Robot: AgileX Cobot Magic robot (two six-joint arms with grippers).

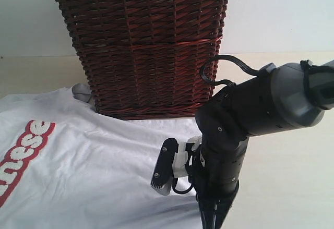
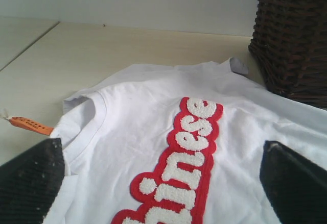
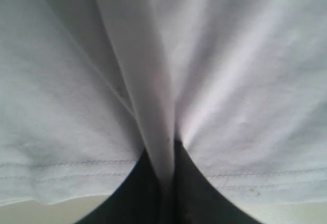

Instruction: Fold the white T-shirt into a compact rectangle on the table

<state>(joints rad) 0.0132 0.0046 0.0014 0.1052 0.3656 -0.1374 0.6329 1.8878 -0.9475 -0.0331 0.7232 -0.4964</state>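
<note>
White T-shirt (image 1: 94,166) is lying flat on the bench (image 1: 292,187), at seven o'clock from the basket (image 1: 141,46), with right fingers (image 3: 196,193) clamping its hem, seemingly for folding, while left fingers (image 2: 30,183) are hovering apart.

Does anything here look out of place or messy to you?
Slightly. The white cotton T-shirt lies crowded against the dark brown wicker basket, one sleeve corner curled up beside its base. An orange tag sticks out past the collar. Otherwise nothing looks spilled or damaged.

Exterior low, facing basket (image 1: 141,57); wrists seemingly hugging T-shirt (image 2: 133,132).
</note>
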